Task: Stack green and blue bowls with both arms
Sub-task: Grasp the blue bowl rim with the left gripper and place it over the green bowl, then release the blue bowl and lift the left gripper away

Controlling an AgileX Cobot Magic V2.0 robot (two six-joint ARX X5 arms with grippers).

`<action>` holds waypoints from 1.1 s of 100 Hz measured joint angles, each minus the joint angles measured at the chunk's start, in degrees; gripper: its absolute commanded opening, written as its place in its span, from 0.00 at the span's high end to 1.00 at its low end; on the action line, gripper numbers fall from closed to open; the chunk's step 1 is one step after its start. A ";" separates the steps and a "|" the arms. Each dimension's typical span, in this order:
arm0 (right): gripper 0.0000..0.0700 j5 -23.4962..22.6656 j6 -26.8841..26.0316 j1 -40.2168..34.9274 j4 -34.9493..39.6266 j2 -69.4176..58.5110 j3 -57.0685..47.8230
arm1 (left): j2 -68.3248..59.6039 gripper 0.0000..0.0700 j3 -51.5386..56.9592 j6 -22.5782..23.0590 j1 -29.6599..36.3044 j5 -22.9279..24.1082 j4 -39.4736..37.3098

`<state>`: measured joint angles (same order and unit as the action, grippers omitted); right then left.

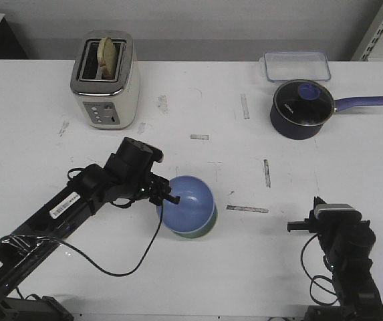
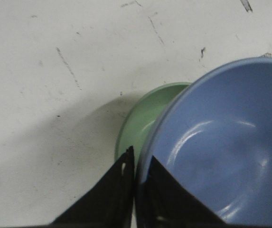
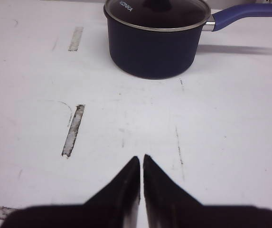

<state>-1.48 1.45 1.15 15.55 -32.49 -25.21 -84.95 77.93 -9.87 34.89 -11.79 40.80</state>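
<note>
The blue bowl is held tilted in the air over the green bowl, whose rim shows below it at the table's middle front. My left gripper is shut on the blue bowl's left rim. In the left wrist view one finger is outside and one inside the blue bowl, with the green bowl under it; the left gripper pinches the rim. My right gripper is shut and empty at the front right, over bare table in its wrist view.
A dark navy saucepan with a lid and long handle stands at the back right, also in the right wrist view. A clear lidded container lies behind it. A toaster stands at the back left.
</note>
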 measured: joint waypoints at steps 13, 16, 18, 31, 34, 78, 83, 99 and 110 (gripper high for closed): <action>1.00 0.02 0.00 0.00 0.00 0.00 0.00 | -2.19 1.00 0.00 0.02 1.40 -0.02 -0.63; 1.00 0.02 0.00 0.00 0.00 0.00 0.00 | -2.67 1.00 0.00 0.00 1.42 -0.02 -1.01; 1.00 0.02 0.00 0.00 0.00 0.00 0.00 | -2.99 1.00 0.00 0.00 1.46 0.00 -1.25; 1.00 0.00 0.00 0.00 0.00 0.00 0.00 | -4.96 1.00 0.00 0.02 1.53 0.02 -1.75; 1.00 0.00 0.00 0.00 0.00 0.00 0.00 | -5.35 1.00 0.00 0.02 1.55 0.02 -1.75; 1.00 0.00 0.00 0.00 0.00 0.00 0.00 | -5.97 0.36 0.00 0.02 1.55 0.02 -1.64; 1.00 0.00 0.00 0.00 0.00 0.00 0.00 | -5.97 0.20 0.00 0.04 1.55 0.00 -1.66; 1.00 0.00 0.00 0.00 0.00 0.00 0.00 | -5.97 0.05 0.00 0.04 1.55 0.00 -2.10; 1.00 0.00 0.00 0.00 0.00 0.00 0.00 | -5.97 0.07 0.59 0.04 1.55 0.00 -1.79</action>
<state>-1.48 1.45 1.15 15.55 -32.49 -25.21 -90.91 78.52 -9.82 36.45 -11.79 39.00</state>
